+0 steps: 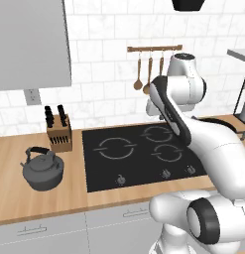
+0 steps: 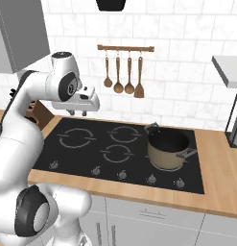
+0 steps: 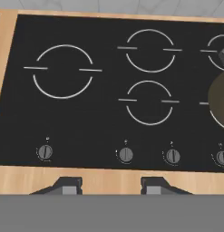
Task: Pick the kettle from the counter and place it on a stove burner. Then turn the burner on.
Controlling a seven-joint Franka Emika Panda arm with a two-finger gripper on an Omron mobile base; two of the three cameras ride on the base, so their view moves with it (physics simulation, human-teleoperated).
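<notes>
Starting at the left, we find the kettle (image 1: 43, 170) sitting upright on the counter (image 1: 39, 201), just in front of the knife block (image 1: 59, 130) and left of the cooktop (image 1: 139, 158), apart from its edge. Nothing touches it. We judge it a rigid metal body, fairly heavy for its size and more so if filled, with a smooth rounded shell that would slip between narrow fingers; the black arched handle over the lid is the sensible place to take hold, pinched across its top so the weight hangs beneath and the spout does not swing. The small lid knob looks too slight to trust. Moving right, the burner (image 1: 116, 149), the biggest ring on the glass, lies bare and is the nearest ring to the kettle, with its knob (image 3: 45, 152) at the front edge. Above the cooktop hangs our gripper (image 2: 77, 113), well apart from the kettle, its jaws partly apart with nothing between them, as the hand view shows the two tips with a clear gap. Furthest right, the pot (image 2: 168, 148) occupies the far ring, so we would keep clear of it.
</notes>
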